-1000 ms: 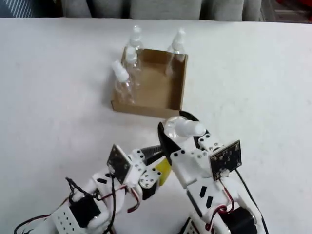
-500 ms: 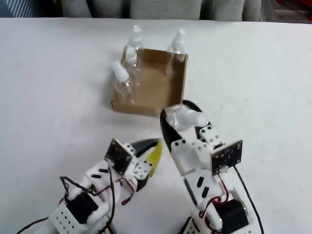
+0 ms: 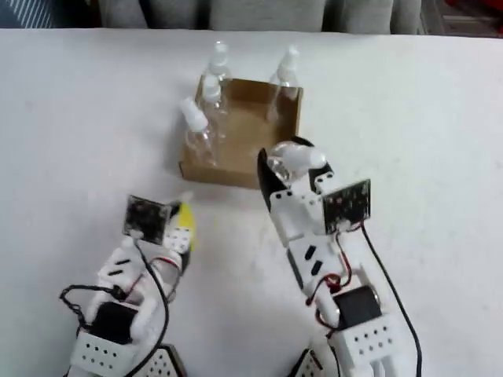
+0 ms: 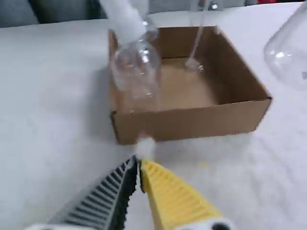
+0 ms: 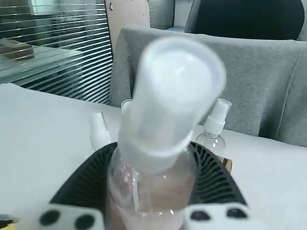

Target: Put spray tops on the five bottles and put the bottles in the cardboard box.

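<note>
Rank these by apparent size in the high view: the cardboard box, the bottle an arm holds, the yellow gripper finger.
1. cardboard box
2. held bottle, though it is raised nearer the camera, so its rank is unsure
3. yellow finger

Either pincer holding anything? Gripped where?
Yes: right pincer clamps a spray-topped bottle around its body, below the top; left pincer is shut, nothing clearly in it.
</note>
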Action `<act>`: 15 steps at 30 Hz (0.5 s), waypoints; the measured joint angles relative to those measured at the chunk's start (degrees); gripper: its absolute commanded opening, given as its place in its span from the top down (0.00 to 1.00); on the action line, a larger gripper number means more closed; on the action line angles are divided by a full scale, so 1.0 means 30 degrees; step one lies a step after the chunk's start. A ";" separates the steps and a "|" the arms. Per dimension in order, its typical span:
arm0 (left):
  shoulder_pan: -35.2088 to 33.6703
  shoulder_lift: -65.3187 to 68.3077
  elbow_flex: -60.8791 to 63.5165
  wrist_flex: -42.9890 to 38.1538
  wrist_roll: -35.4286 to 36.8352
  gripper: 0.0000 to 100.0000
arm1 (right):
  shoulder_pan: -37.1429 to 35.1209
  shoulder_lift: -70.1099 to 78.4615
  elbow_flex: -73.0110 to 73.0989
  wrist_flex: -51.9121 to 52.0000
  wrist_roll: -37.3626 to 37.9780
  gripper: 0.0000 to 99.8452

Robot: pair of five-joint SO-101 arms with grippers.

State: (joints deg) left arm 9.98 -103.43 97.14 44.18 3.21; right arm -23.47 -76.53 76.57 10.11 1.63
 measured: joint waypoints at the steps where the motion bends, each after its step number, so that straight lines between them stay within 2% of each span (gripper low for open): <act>1: -0.0733 0.0000 0.0000 0.0264 -0.0440 0.98 | 0.0029 0.0674 0.0000 -0.0615 0.0000 0.99; 7: -0.3604 0.0000 0.0000 0.1963 -0.2110 0.98 | 0.0645 0.4718 0.0000 -0.4630 0.0000 0.99; 10: -0.3985 0.0000 0.0000 0.2813 -0.2901 0.98 | 0.1026 0.6593 0.0000 -0.6388 0.0000 0.99; 15: -0.3985 0.0000 0.0000 0.4337 -0.4396 0.98 | 0.1407 1.0110 -0.1231 -0.7179 0.0000 0.99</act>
State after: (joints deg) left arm -1.98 -103.43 97.14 57.19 -9.98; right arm -19.25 -46.20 72.88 -11.43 1.63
